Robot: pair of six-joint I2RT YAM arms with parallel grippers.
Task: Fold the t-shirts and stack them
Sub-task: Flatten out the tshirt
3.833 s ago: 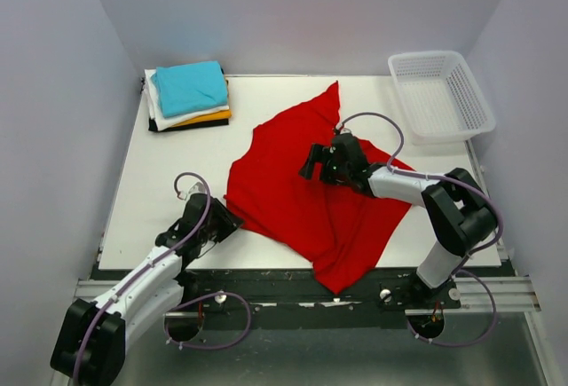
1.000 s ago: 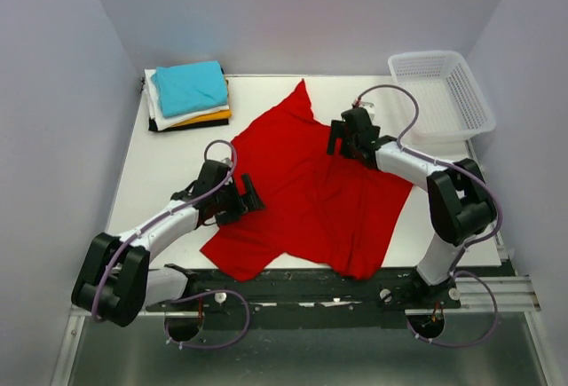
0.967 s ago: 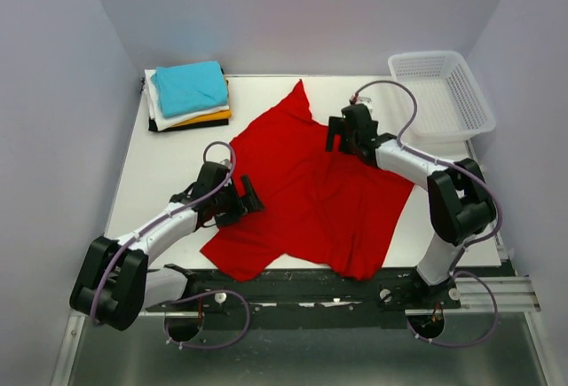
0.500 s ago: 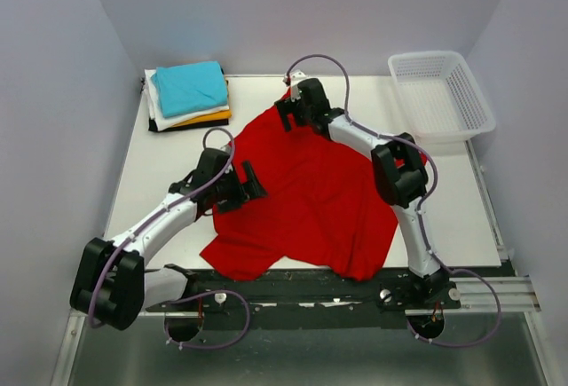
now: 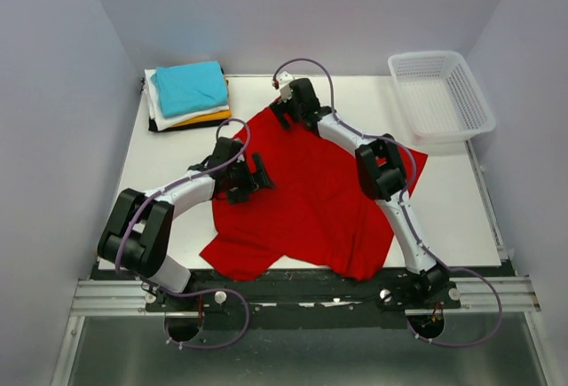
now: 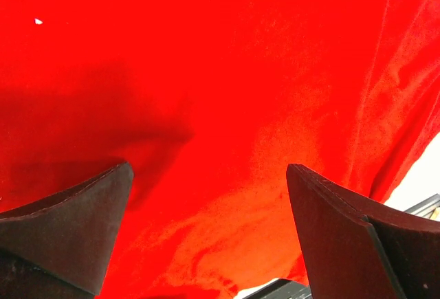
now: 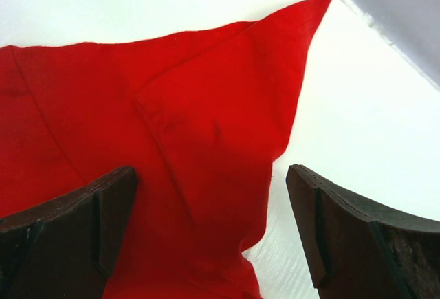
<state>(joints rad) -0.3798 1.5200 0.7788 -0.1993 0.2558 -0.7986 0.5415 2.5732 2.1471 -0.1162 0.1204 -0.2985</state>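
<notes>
A bright red t-shirt [image 5: 311, 195] lies spread and rumpled across the middle of the white table [image 5: 160, 182]. My left gripper [image 5: 256, 177] hovers open over its left part; in the left wrist view red cloth [image 6: 227, 72] fills the space between the fingers of the left gripper [image 6: 207, 168]. My right gripper [image 5: 282, 113] is stretched to the shirt's back corner. It stands open in the right wrist view [image 7: 210, 170] over a pointed red flap [image 7: 185, 106]. Neither gripper holds anything. A stack of folded t-shirts [image 5: 188, 93], teal on top, sits at the back left.
A white lattice basket [image 5: 441, 93] stands at the back right corner. The shirt's front hem hangs over the table's near edge [image 5: 346, 266]. The right arm [image 5: 382, 169] lies across the shirt's right half. The back wall [image 7: 399, 10] is close behind the right gripper.
The right arm swung from the shirt's right side to its back corner near the back wall. The left gripper moved a little back and right over the shirt. The left gripper opened; the right stayed open.
</notes>
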